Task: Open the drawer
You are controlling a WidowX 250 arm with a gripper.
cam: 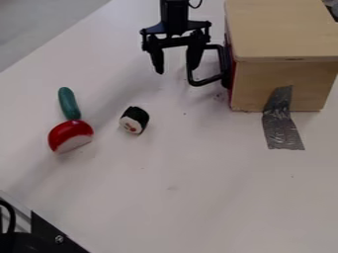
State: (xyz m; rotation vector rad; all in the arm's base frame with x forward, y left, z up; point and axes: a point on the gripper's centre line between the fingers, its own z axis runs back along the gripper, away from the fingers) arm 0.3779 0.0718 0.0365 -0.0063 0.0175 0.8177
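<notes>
Nearest, at between seven and eight o'clock, a black bracket (53, 233) with a screw pokes into view, a black cable beside it. Beyond it spreads the pale counter (172, 192).

At about nine o'clock, towards the edge, lies a rounded red toy piece (68, 132) with a flat white face. Closer to the middle, also near nine o'clock, is a toy sushi roll (135, 120), dark-wrapped with a white end. At three o'clock, a strip of silver tape (282, 129) runs from the front of a wooden box (284, 37) down onto the counter. A long green toy piece (68, 103) lies near ten o'clock, its near end at the red one.

The box stands between one and two o'clock. The drawer (230, 91) is in its left side, a red front seen almost edge-on, with a black looped handle (211, 80) pointing out to the left.

At twelve o'clock my black tool (176, 70) hangs downward, its two fingers spread wide. The right-hand finger overlaps the handle's outer bar in view; I cannot tell whether they touch. Farthest off, at between ten and eleven o'clock, is a grey surface (39, 24).
</notes>
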